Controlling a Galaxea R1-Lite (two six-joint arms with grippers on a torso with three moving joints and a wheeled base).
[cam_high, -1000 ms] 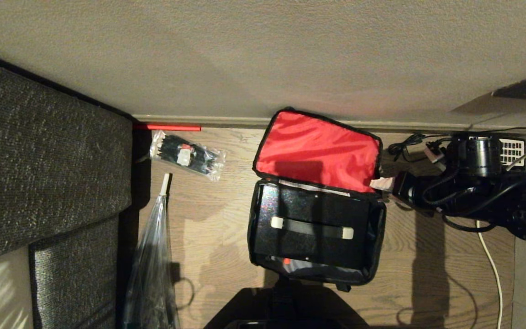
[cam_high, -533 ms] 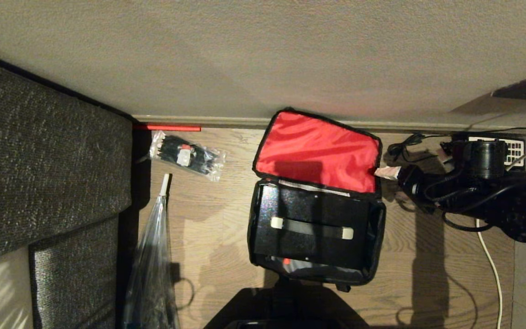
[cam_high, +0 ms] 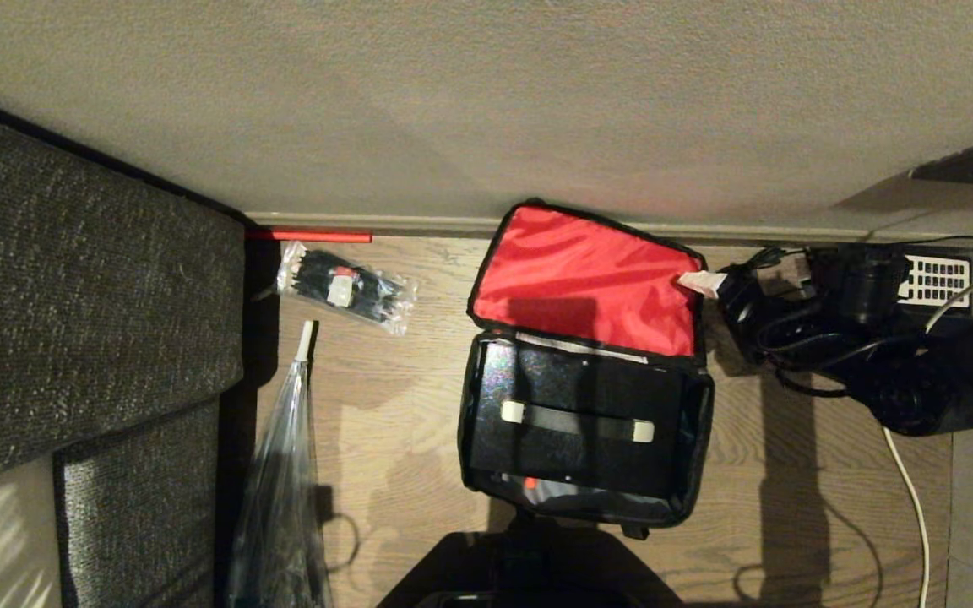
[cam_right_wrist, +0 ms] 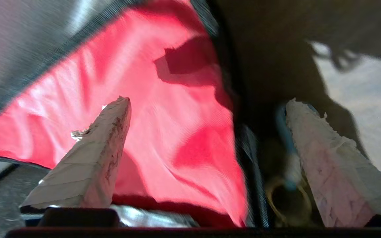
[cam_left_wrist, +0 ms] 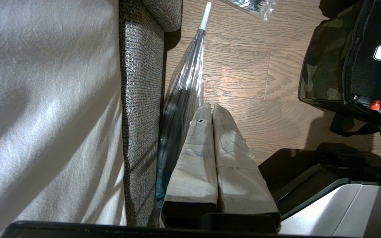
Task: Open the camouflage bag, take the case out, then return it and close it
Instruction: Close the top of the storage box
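A: Grey woven sofa [cam_high: 73,295] fills the left; the camouflage bag [cam_high: 584,422] sits mid-floor, red-lined lid [cam_high: 588,279] propped against the far wall, black case [cam_high: 575,418] inside.

B: And the grippers?

A: The right gripper [cam_high: 702,283] straddles the lid's right edge, fingers spread wide, gripping nothing. The left gripper [cam_left_wrist: 212,109] is parked near the sofa, fingers pressed together.

B: Risk?

A: If those fingers nudge the lid, I'd guess it flops down over the case. The cables [cam_high: 757,266] just right could snag the arm.
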